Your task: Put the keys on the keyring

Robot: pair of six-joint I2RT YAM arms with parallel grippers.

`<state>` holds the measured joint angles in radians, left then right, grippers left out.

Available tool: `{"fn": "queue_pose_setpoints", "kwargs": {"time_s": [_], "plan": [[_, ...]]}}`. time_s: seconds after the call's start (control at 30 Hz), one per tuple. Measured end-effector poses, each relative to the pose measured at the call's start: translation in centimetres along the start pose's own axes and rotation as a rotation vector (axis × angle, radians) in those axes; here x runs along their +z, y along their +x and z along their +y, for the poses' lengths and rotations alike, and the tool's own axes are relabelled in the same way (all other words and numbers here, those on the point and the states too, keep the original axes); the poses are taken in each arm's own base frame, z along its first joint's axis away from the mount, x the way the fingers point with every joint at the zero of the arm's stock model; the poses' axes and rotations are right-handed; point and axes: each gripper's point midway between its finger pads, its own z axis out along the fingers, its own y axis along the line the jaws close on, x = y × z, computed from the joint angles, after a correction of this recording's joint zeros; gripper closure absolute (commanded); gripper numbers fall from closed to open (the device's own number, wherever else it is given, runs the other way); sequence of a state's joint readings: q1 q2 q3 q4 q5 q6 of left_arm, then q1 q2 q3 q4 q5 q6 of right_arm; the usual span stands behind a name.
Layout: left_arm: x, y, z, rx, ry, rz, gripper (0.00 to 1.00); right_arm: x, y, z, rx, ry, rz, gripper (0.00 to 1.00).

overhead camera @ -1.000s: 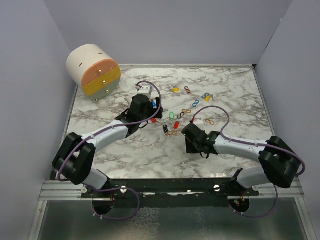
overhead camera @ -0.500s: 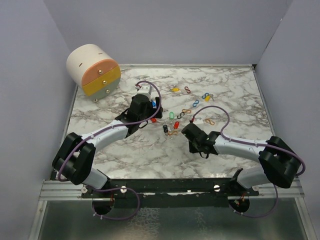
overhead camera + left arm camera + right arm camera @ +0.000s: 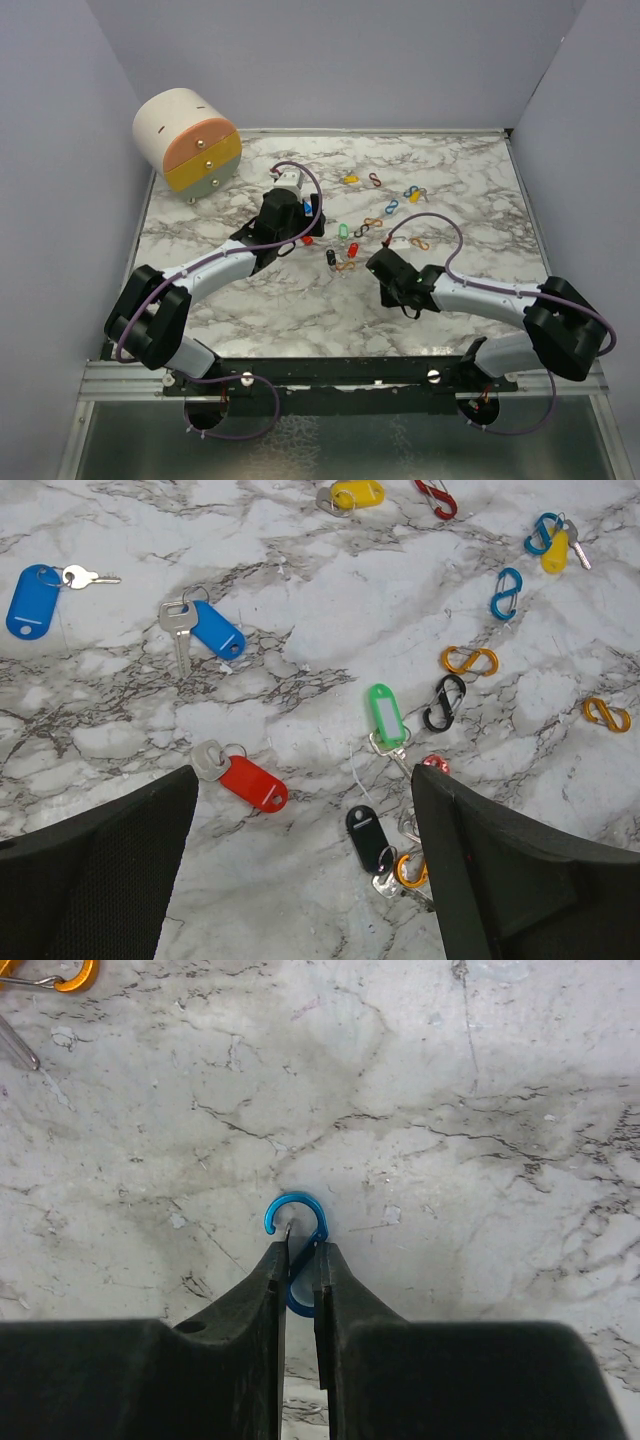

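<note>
Grip status: right gripper [image 3: 300,1252] has its jaws clamped on the blue S-clip [image 3: 296,1197], likely the keyring. It pinches only the lower loop; the upper loop sticks out over the marble table [image 3: 500,1110]. Left gripper [image 3: 305,820] has its jaws wide apart, holding nothing, above the keys: red tag [image 3: 253,783], green tag [image 3: 385,715], black tag [image 3: 366,837]. Risks: the thin wire can pivot or slip in that narrow pinch. The tags lie flat, so a pick can skid off or drag the orange clip [image 3: 410,870] beside the black tag.
</note>
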<state>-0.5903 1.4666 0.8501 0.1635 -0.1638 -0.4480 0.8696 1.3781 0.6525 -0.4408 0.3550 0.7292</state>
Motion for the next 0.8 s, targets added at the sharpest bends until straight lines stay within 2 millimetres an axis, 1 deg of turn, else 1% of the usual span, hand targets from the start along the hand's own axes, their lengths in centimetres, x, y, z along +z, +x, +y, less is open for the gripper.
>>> {"fn": "queue_pose_setpoints", "kwargs": {"time_s": [0.1,0.3,0.37,0.47,0.63,0.8], "plan": [[0.0,0.1,0.0,0.001,0.000,0.001,0.10,-0.5,-0.1,-0.4,0.004,-0.003,-0.021,0.99],[0.0,0.1,0.0,0.003,-0.001,0.002,0.10,-2.1,-2.5,-0.4,0.004,-0.035,-0.129,0.99],[0.0,0.1,0.1,0.003,-0.002,0.002,0.10,-2.2,-3.0,-0.3,-0.002,-0.038,-0.147,0.99],[0.0,0.2,0.1,0.003,-0.002,0.003,0.10,-1.7,-2.6,-0.6,-0.028,-0.017,-0.134,0.99],[0.0,0.2,0.1,0.005,-0.002,0.004,0.10,0.3,-0.9,-1.0,-0.072,0.038,-0.061,0.97],[0.2,0.4,0.3,0.010,-0.007,0.010,0.10,0.8,-1.3,-0.5,-0.072,0.037,-0.060,0.90]]}}
